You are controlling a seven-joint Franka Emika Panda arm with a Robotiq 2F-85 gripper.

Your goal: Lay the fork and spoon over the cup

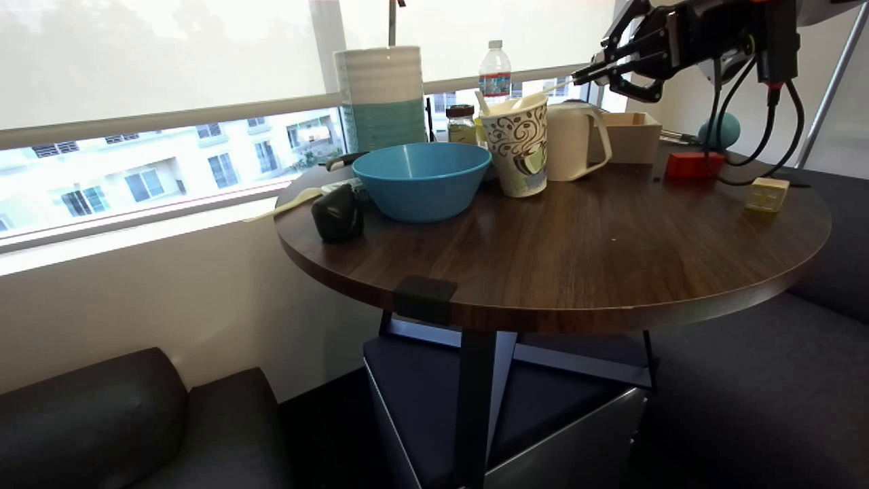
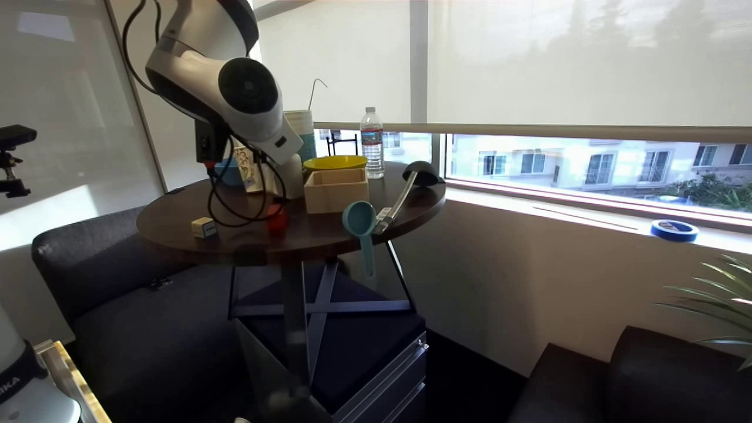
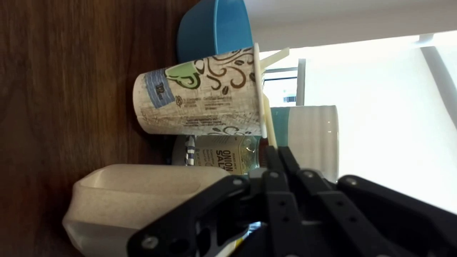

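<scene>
Round brown wood-grain table (image 1: 611, 265) as a clock: 6 is the rim nearest me, 12 the far side. Nearest: flat black patch (image 1: 426, 299) over the rim, 7. Lumpy black object (image 1: 337, 212), between 8 and 9; small pale-yellow cube (image 1: 767, 195), 3; wide light-blue round bowl (image 1: 421, 197), between 9 and 10. Then tall cream tapered paper cup (image 1: 517, 153), the task's cup, dark swirl print, upright, about 11, just beside the bowl. A slim cream leaning utensil (image 3: 275, 58) sticks out of it toward 10. A slim cream slanting utensil (image 3: 270, 123) runs from the cup's mouth up to the black two-finger gripper (image 3: 279, 153), near 12; tips narrow, pinching the utensil's end. Fork or spoon: can't tell for either. Off-white handled jug (image 1: 567, 142), 12, beside the cup; pale open wooden box (image 2: 336, 200), 1; red block (image 1: 689, 165), between 1 and 2. Farther: glass onion salt jar (image 3: 225, 153) and clear water bottle (image 1: 495, 75), about 11; tall cream-over-teal cylinder (image 1: 380, 95), between 10 and 11. Farthest: pale roller blind (image 1: 170, 54), past 10.
</scene>
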